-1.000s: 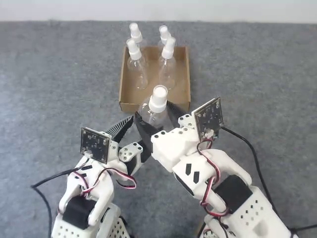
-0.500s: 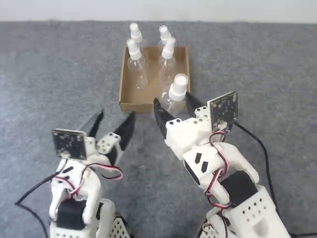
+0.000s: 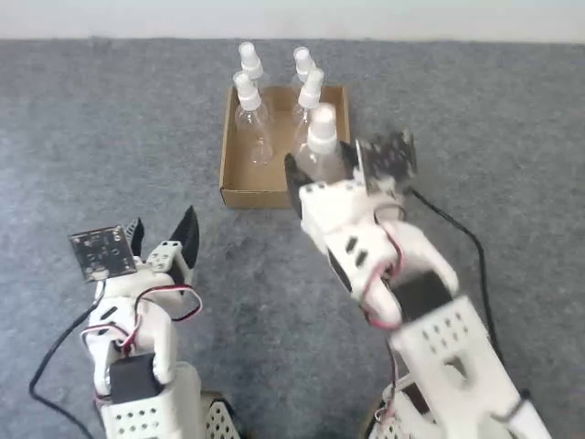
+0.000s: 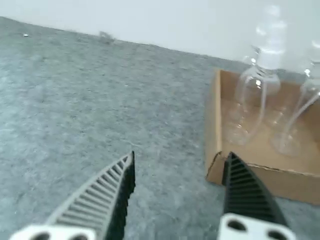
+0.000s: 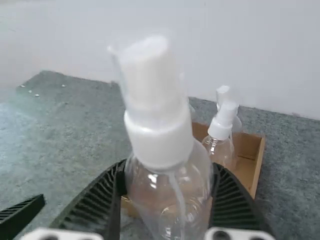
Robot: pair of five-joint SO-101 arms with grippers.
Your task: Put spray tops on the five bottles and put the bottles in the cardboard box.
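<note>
A clear bottle [image 3: 322, 146] with a white spray top sits upright between the fingers of my right gripper [image 3: 322, 170], which is shut on its body. It hangs over the near right part of the cardboard box [image 3: 271, 176]. The right wrist view has the same bottle [image 5: 161, 150] close up in the gripper [image 5: 167, 172]. Several other capped bottles [image 3: 249, 110] stand farther back in the box. My left gripper [image 3: 164, 222] is open and holds nothing, off to the near left of the box. In its wrist view the gripper [image 4: 177, 172] faces the box's corner [image 4: 216, 150] and two bottles [image 4: 257, 95].
The box lies on a grey felt mat [image 3: 119, 137] with open room on both sides. A pale wall [image 5: 260, 45] runs behind the mat's far edge. A black cable [image 3: 466, 247] trails from the right arm.
My right gripper carried the bottle forward, from in front of the box to over its near right part. The left arm pulled back and to the left, away from the bottle.
</note>
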